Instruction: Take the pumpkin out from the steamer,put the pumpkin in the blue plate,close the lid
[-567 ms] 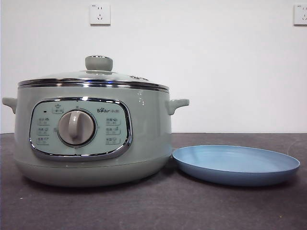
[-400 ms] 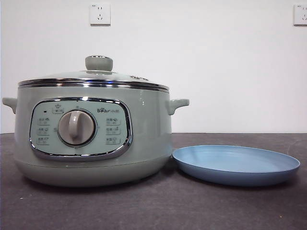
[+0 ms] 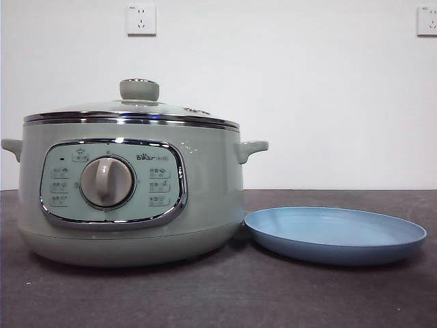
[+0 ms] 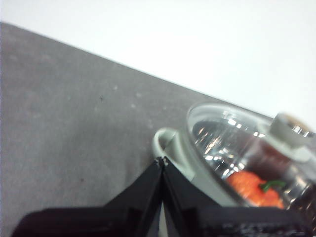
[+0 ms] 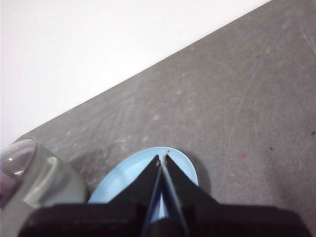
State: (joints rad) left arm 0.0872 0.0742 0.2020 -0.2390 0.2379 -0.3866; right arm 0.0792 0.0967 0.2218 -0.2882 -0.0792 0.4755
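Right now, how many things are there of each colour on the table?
Green: 2, the round sage-green steamer and its domed glass lid with the green knob
Blue: 1, the shallow matte blue plate
Orange: 1, the small orange toy pumpkin under the lid
Total: 4

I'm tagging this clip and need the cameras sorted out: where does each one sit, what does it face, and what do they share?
Front view: low, at table height, facing the steamer, its lid and the blue plate; no robot part shows.
Left wrist view: above the steamer's side, pumpkin under the glass; left gripper jaws shut.
Right wrist view: above the plate; right gripper jaws shut.
All three share the steamer.
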